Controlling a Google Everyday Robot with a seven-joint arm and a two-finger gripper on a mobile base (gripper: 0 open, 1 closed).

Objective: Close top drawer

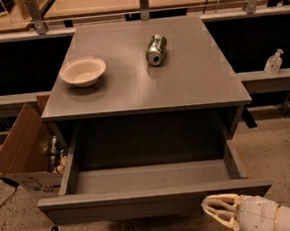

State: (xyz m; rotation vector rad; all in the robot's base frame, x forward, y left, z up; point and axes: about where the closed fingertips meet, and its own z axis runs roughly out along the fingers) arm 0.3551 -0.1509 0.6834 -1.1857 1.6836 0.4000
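- Saw a wide, deep, matte-grey top drawer with a plain, handleless front panel, pulled far out of a grey square-topped cabinet toward the camera, its inside bare and open to view.
- Found the cream-coloured ribbed two-finger gripper at the bottom right, low in front of the drawer's front panel, just below its lower right edge.
- Noted it pointing left and slightly up toward the panel; could not tell whether it touched the panel.
- Could not tell how wide the gripper stood; saw nothing held in it.
- Traced the rounded white wrist and forearm lying nearly level, running in from the lower right corner.
- Spotted a shallow, cream, round bowl upright on the left of the cabinet top.
- Spotted a green and silver drink can on its side near the top's middle, well apart from the bowl.
- Made out an open brown cardboard box on the floor just left of the cabinet.
- Made out a clear pump bottle on a ledge at the right.
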